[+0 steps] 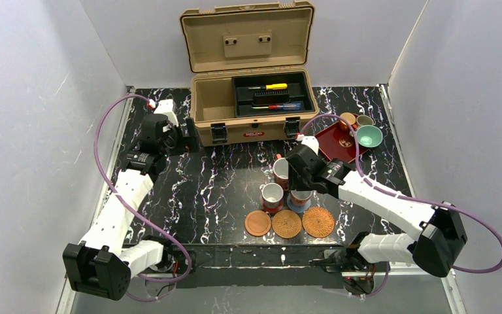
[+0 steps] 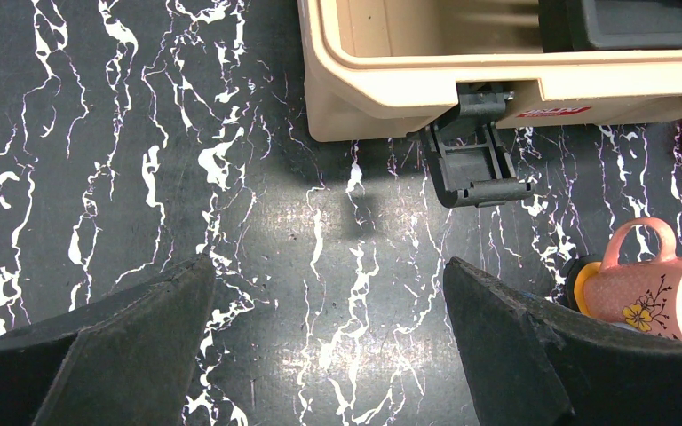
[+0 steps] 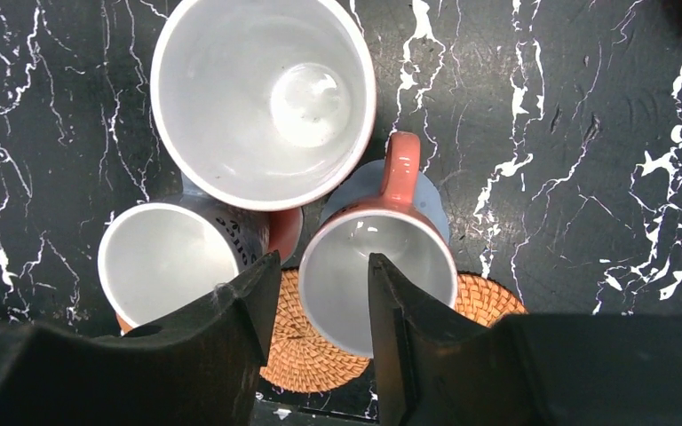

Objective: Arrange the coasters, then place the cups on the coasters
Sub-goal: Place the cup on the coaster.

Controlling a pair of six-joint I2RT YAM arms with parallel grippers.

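Observation:
Three white-inside cups, two reddish and one whitish, stand close together mid-table. My right gripper [image 3: 320,275] [image 1: 299,185] hangs open over the right-hand cup [image 3: 377,271], one finger outside its wall and one inside, with a sliver of gap showing. That cup sits on the blue-grey coaster [image 3: 431,200]. Beside it are a second cup [image 3: 167,262] and a larger-looking one [image 3: 264,98]. A smooth brown coaster [image 1: 258,223] and two woven coasters [image 1: 286,224] [image 1: 318,222] lie in a front row. My left gripper [image 2: 329,311] [image 1: 188,140] is wide open over bare table, holding nothing.
An open tan toolbox [image 1: 251,98] stands at the back, its latch [image 2: 475,164] near my left gripper. A dark red tray [image 1: 332,140] at back right carries an orange cup [image 1: 348,120], a grey-olive cup [image 1: 365,120] and a teal cup [image 1: 369,136]. White walls enclose the table.

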